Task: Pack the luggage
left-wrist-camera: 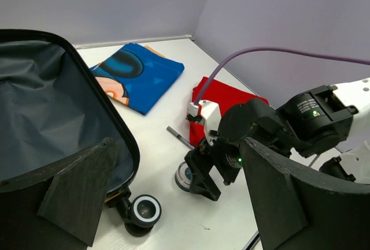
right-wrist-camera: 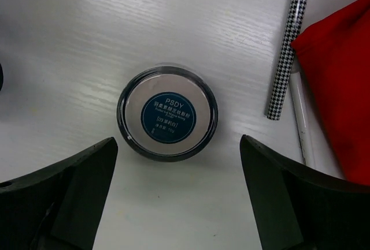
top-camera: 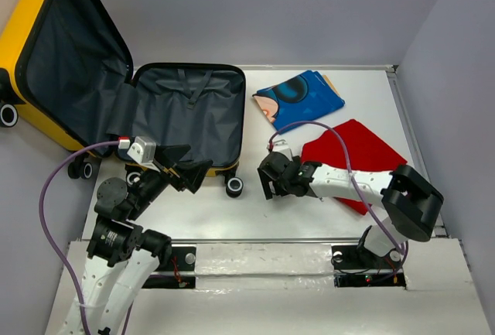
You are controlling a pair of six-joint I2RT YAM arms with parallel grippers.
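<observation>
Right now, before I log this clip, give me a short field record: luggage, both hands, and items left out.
luggage: open, grey lining bare, nothing seen packed
left hand: open, empty, at the luggage's near edge
right hand: open, over the round jar, not closed on it
outside luggage: round jar, checked pen, blue printed cloth, red cloth

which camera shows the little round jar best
The right wrist view: the round jar sits straight below, whole, its blue label facing the lens. The left wrist view shows only its edge, behind the right claw. In the top view that claw hides it.
</observation>
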